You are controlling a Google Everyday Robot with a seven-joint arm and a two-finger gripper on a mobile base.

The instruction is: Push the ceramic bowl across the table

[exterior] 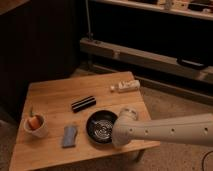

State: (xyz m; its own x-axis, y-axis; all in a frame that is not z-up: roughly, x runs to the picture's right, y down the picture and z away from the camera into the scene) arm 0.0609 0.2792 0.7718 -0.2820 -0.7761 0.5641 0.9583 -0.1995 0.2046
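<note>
Low, gripper (119, 131) at ceramic bowl (100, 127).

Layout. On your worktop (52, 95) the ceramic bowl (100, 127) lies front, right of centre. Your hand (125, 116) is at its right rim, on the arm (170, 132) reaching in from the right. Cup (36, 125): front left. Pad (70, 136): between cup and bowl. Bar (83, 103): behind the bowl. Tube (125, 86): back right edge.
</note>
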